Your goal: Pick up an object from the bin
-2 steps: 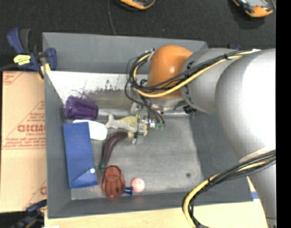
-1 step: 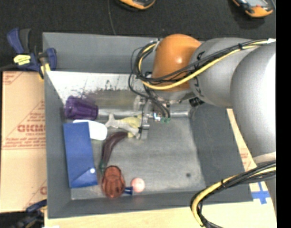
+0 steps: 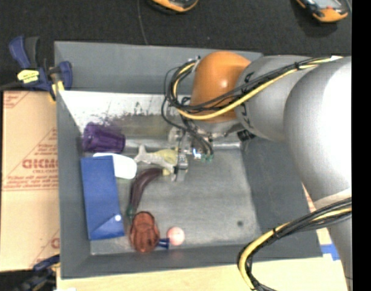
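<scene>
My gripper (image 3: pixel 182 165) hangs under the orange wrist cover, low over the middle of the bin's far half. Its tip is right at the right end of a pale yellow-green toy figure (image 3: pixel 154 157) that lies flat on the floor; I cannot tell whether they touch. Just below and to the left of the tip lies a dark purple curved thing shaped like an aubergine (image 3: pixel 141 185). A white rounded piece (image 3: pixel 122 165) rests to the left of the pale figure.
A purple cup (image 3: pixel 103 139) lies on its side in the far left corner. A blue box (image 3: pixel 102 197) runs along the left wall. A red-brown lump (image 3: pixel 144 232) and a pink ball (image 3: pixel 175 236) sit by the near wall. The arm covers the bin's right side.
</scene>
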